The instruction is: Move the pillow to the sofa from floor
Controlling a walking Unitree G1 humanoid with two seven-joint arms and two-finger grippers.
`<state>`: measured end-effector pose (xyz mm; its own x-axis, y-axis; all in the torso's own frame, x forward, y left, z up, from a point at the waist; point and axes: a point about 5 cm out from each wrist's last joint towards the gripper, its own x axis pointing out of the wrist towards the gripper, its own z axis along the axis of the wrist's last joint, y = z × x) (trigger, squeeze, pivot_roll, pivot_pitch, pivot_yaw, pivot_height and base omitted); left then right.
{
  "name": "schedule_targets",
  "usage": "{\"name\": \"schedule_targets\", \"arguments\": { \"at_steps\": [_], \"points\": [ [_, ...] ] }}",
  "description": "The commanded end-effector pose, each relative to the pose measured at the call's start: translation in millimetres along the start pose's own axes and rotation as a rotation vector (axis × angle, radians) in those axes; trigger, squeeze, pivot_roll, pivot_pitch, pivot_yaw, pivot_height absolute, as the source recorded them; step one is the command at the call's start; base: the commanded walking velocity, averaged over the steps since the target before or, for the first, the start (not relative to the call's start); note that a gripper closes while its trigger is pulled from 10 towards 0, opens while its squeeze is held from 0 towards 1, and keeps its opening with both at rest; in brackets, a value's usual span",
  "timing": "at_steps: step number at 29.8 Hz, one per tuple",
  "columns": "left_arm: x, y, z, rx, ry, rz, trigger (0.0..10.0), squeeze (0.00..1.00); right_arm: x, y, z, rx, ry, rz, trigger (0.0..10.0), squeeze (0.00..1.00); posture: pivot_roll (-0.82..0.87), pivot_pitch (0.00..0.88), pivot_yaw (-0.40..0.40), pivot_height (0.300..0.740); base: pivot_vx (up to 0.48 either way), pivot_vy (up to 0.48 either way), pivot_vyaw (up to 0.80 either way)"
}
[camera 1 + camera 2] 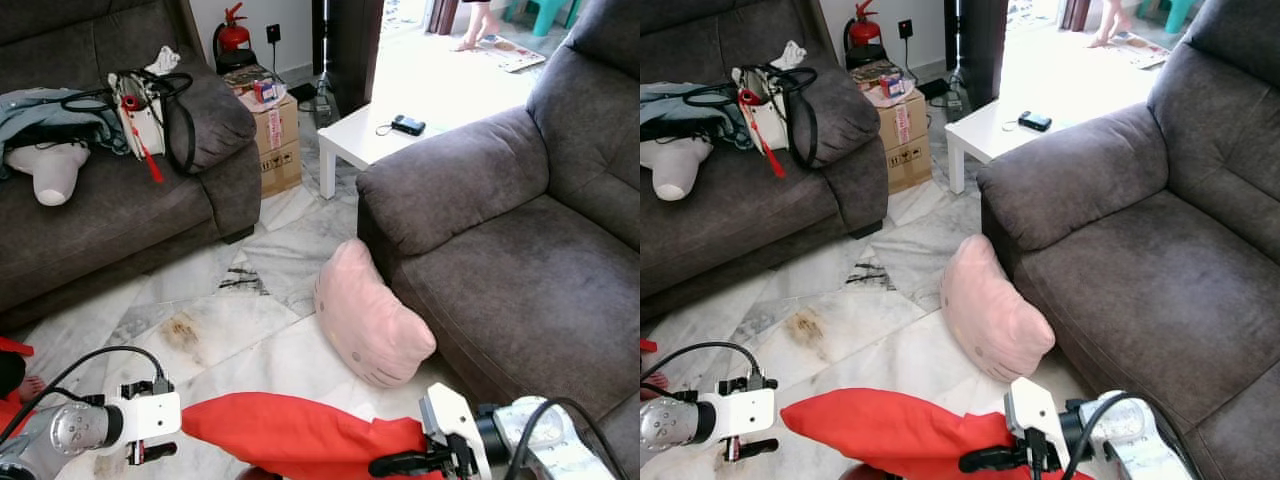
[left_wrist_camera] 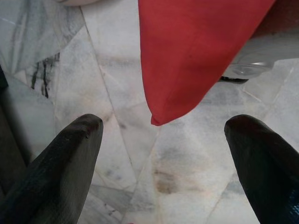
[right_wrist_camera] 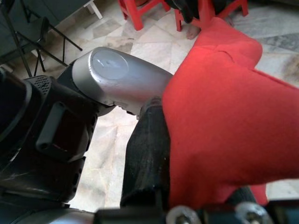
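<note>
**Inspector A:** Start at the fingers. Right gripper (image 1: 985, 462)?

**Inspector B:** Clamped on the red pillow (image 1: 890, 425). In the right wrist view one black finger (image 3: 147, 156) presses flat against the red fabric, and the cloth bunches around it. The grip is at the pillow's end nearest the right arm.

**Inspector A:** Left gripper (image 1: 155, 453)?

**Inspector B:** Fingers spread wide apart, holding nothing. In the left wrist view the pillow's pointed corner hangs between the two fingertips (image 2: 70, 154) without touching either; marble floor (image 2: 126, 154) lies beneath.

**Inspector A:** Count of pillows?

**Inspector B:** Two. The red one is held low in front of the robot, off the sofa, stretching from the right gripper toward the left. One pink pillow (image 1: 368, 325) sits on the floor, leaning against the base of the right sofa (image 1: 520, 270), well apart from both grippers.

**Inspector A:** Sofas?

**Inspector B:** Two grey ones. The left sofa (image 1: 100, 220) carries one white handbag (image 1: 145, 110) with black straps, a bluish garment and one white plush item (image 1: 50, 170).

**Inspector A:** Beyond that?

**Inspector B:** One cardboard box (image 1: 275, 135), one red fire extinguisher (image 1: 232, 38), one white low table (image 1: 375, 140) bearing a small dark object. A person's bare feet (image 1: 470, 40) stand at the far doorway.
</note>
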<state>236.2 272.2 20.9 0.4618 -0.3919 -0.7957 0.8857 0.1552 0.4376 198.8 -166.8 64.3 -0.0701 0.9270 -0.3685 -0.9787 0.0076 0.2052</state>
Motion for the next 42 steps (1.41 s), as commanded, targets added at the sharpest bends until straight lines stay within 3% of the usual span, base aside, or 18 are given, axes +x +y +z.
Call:
{"name": "schedule_targets", "arguments": {
  "at_steps": [1,13,18,27,34,35,42],
  "points": [
    [-4.6,-0.6,-7,0.009,0.034,-0.011,10.0,0.0,2.5,5.2,19,-0.075,-0.074,0.059,10.0,0.0,0.14,0.143,0.022,0.74,0.0,0.0,0.0],
    [1.0,10.1,-2,0.038,0.025,0.05,10.0,0.0,1.3,15.8,27,-0.093,-0.072,0.101,10.0,0.0,0.13,0.145,0.018,0.74,0.0,0.0,0.0],
    [7.4,11.2,7,-0.022,-0.032,0.063,10.0,0.0,1.3,17.9,31,-0.106,-0.076,0.106,10.0,0.0,0.12,0.149,0.017,0.74,0.0,0.0,0.0],
    [15.9,-0.6,19,-0.125,-0.147,-0.055,10.0,0.0,2.6,18.1,31,-0.102,-0.071,0.104,10.0,0.0,0.12,0.152,0.015,0.74,0.0,0.0,0.0],
    [9.9,11.6,37,-0.217,-0.304,-0.076,10.0,0.0,3.2,17.0,29,-0.096,-0.065,0.101,10.0,0.0,0.12,0.157,0.008,0.74,0.0,0.0,0.0],
    [8.9,11.2,38,-0.268,-0.334,-0.1,10.0,0.0,3.8,15.6,29,-0.098,-0.065,0.101,10.0,0.0,0.12,0.156,0.008,0.74,0.0,0.0,0.0],
    [8.2,2.5,38,-0.281,-0.334,-0.188,10.0,0.0,4.9,13.7,30,-0.101,-0.066,0.099,10.0,0.0,0.12,0.156,0.009,0.74,0.0,0.0,0.0]
  ]
}}
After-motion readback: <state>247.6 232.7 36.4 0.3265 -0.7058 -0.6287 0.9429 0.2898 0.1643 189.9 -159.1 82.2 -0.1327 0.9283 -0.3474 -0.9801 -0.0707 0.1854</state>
